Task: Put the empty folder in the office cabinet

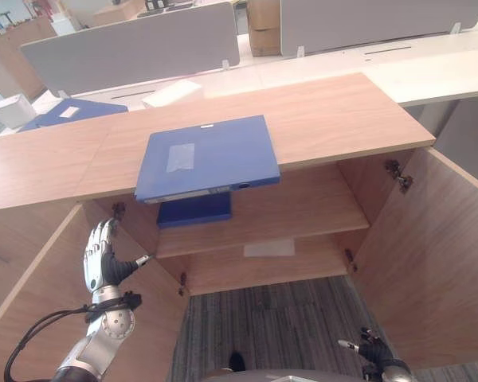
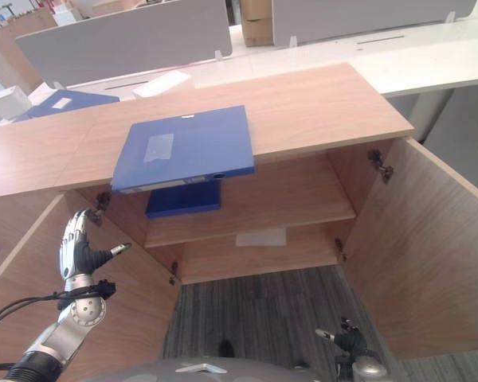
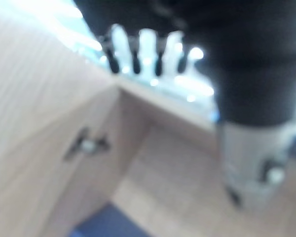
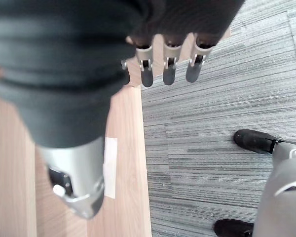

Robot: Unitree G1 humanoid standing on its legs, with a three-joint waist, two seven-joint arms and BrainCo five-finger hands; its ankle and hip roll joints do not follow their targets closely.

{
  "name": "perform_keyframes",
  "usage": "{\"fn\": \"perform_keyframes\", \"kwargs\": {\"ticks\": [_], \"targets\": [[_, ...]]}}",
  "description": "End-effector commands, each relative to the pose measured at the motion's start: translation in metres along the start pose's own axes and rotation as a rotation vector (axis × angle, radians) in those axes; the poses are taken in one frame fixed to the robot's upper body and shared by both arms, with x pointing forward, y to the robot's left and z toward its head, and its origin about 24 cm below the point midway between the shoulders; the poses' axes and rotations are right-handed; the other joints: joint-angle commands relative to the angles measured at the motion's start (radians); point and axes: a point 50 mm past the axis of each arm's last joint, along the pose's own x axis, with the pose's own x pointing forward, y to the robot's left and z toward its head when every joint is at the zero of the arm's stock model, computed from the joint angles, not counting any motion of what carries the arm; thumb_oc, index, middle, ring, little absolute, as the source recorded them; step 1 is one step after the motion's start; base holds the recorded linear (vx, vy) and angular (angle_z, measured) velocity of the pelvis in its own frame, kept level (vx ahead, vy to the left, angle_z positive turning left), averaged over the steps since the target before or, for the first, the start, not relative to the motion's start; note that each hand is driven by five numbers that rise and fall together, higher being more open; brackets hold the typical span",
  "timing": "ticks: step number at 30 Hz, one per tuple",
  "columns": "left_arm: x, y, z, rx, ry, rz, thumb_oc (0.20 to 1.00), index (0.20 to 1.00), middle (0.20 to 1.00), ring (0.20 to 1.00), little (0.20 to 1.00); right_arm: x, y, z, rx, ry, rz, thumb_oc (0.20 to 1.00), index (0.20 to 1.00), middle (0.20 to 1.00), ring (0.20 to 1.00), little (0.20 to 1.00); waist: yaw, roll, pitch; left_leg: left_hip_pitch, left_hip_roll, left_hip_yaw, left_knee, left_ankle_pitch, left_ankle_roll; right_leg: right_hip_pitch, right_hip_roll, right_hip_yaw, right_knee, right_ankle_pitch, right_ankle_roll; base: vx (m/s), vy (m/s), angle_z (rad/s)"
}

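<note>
You have the blue folder (image 1: 209,157) lying flat on the top of the wooden office cabinet (image 1: 342,111), its near edge hanging out a little past the cabinet's front edge, above the open compartment. A pale rectangular label (image 1: 180,157) sits on its cover, and a small white tag shows at its far edge; no writing on either can be made out. Both cabinet doors stand open, and on the upper shelf inside, under the overhanging folder, lies a second blue folder (image 1: 194,211). A white slip (image 1: 269,247) rests on the lower shelf; it reads blank from here. Your left hand (image 1: 101,256) is raised beside the inner face of the left door (image 1: 40,278), fingers straight and thumb spread, holding nothing. Your right hand (image 4: 167,64) hangs low over the grey carpet (image 1: 303,318) by the right door, fingers loosely extended and empty. Another blue folder (image 1: 68,112) with a white label lies on the desk beyond the cabinet's left end.
</note>
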Motion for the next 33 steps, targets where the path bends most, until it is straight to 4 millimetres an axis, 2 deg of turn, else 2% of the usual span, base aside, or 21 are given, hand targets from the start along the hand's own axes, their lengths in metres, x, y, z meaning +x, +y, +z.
{"fn": "perform_keyframes", "kwargs": {"ticks": [1,5,15,25,33], "targets": [[0.035,0.037,0.009,0.195,-0.126,0.21,1.0,1.0,1.0,1.0,1.0,0.007,-0.004,0.029,0.018,-0.104,-0.035,1.0,1.0,1.0,1.0,1.0,0.002,-0.055,0.034,0.058,-0.038,-0.029,0.011,-0.152,-0.011,0.005,-0.02,0.007,0.005,-0.059,0.006,0.03,0.019,-0.01],[0.043,0.054,0.013,0.303,-0.217,0.257,1.0,1.0,1.0,1.0,1.0,0.005,-0.004,0.021,0.031,-0.092,-0.036,1.0,1.0,1.0,1.0,1.0,-0.009,-0.055,0.026,0.067,-0.037,-0.022,0.007,-0.16,-0.011,0.005,-0.02,0.016,0.004,-0.062,0.01,0.05,0.029,-0.01],[0.052,0.061,0.025,0.395,-0.367,0.297,1.0,1.0,1.0,1.0,1.0,0.003,-0.004,0.014,0.022,-0.08,-0.03,1.0,1.0,1.0,1.0,1.0,-0.046,-0.056,0.015,0.09,-0.042,0.003,0.001,-0.181,-0.002,0.004,-0.018,0.048,0.004,-0.059,0.021,0.05,0.036,-0.05],[0.065,0.059,0.045,0.38,-0.463,0.366,1.0,1.0,1.0,1.0,1.0,0.001,-0.001,0.008,0.023,-0.06,-0.016,1.0,1.0,1.0,1.0,1.0,-0.082,-0.07,0.011,0.113,-0.048,0.033,0.001,-0.206,0.012,0.0,-0.015,0.084,0.004,-0.051,0.033,0.05,0.018,-0.12],[0.072,0.047,0.056,0.38,-0.476,0.336,1.0,1.0,1.0,1.0,1.0,0.0,-0.001,0.003,0.031,-0.047,-0.01,1.0,1.0,1.0,1.0,1.0,-0.106,-0.077,0.01,0.124,-0.049,0.053,0.001,-0.214,0.02,-0.002,-0.01,0.107,0.004,-0.044,0.038,0.02,0.007,-0.03]]}}
